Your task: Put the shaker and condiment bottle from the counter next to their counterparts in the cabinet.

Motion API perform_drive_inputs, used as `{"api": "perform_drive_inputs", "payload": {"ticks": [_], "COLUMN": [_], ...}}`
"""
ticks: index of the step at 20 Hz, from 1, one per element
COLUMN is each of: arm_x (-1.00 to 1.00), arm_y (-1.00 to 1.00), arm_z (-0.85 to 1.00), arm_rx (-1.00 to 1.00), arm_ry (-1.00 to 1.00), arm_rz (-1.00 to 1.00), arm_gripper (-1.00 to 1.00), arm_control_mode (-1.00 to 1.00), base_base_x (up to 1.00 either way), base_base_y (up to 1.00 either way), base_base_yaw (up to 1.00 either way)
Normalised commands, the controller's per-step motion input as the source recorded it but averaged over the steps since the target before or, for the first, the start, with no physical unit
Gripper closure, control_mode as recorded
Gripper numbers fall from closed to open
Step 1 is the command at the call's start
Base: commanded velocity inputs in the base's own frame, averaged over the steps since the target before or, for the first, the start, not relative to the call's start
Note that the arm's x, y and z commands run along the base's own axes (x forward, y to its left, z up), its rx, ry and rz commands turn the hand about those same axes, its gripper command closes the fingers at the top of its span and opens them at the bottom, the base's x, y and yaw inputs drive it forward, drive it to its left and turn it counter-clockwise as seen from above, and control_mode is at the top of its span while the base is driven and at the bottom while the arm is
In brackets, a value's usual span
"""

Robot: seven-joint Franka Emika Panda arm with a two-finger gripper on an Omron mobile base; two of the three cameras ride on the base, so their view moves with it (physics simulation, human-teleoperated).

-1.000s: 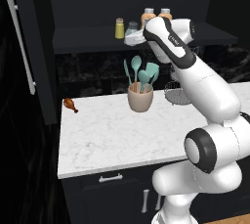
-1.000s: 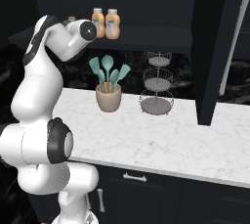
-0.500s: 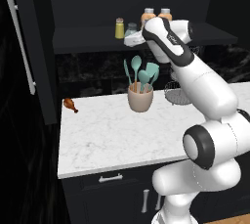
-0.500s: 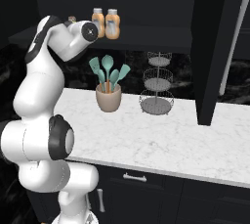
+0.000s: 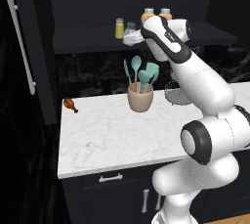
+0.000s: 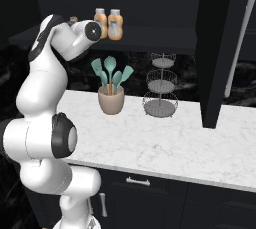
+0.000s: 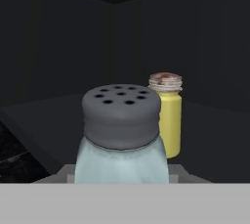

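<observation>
- The fingers (image 5: 131, 36) are up at the cabinet shelf (image 5: 88, 38), and the shaker (image 7: 122, 137) sits right in front of the hand camera; whether they are clenched on it cannot be told, since the tips are hidden.
- The shaker has a pale blue-grey translucent body, rounded at the shoulders, under a matte dark grey domed cap pierced with small round holes.
- Just beyond the fingers and a little to one side stands the yellow-green shaker (image 7: 167, 115), an upright cylinder with a ribbed metallic cap showing brownish specks; it stands near the blue-grey one, whether touching cannot be told.
- Behind the hand, to the right along the shelf, two stubby orange bottles (image 6: 108, 23) with pale label bands and grey-white caps stand side by side, close together.
- The cabinet (image 7: 58, 47) is flat matte black inside; its open door (image 5: 30, 47) carries a long silver bar handle (image 5: 19, 42).
- Well below the fingers, the table (image 5: 107, 135) is white marble with grey veins over dark drawers with silver handles.
- On it stand a smooth beige crock (image 5: 140, 99) of teal utensils, a three-tier wire stand (image 6: 161, 85), and a small brown drumstick-shaped item (image 5: 71, 104) near the door.
</observation>
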Motion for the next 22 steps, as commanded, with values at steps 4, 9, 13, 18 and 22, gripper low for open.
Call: {"api": "perform_drive_inputs", "payload": {"ticks": [4, 9, 13, 18, 22], "arm_x": [0.18, 0.15, 0.18, 0.22, 0.22], "arm_y": [0.00, 0.00, 0.00, 0.00, 0.00], "arm_z": [-0.14, -0.24, -0.28, -0.30, -0.40], "arm_rx": [0.00, 0.00, 0.00, 0.00, 0.00], "arm_ry": [0.00, 0.00, 0.00, 0.00, 0.00], "arm_rz": [0.00, 0.00, -0.01, -0.01, -0.01], "arm_gripper": [1.00, 1.00, 1.00, 1.00, 1.00], "arm_control_mode": [-1.00, -1.00, -1.00, -1.00, -1.00], "base_base_x": [0.00, 0.00, 0.00, 0.00, 0.00], "base_base_y": [0.00, 0.00, 0.00, 0.00, 0.00], "base_base_yaw": [0.00, 0.00, 0.00, 0.00, 0.00]}}
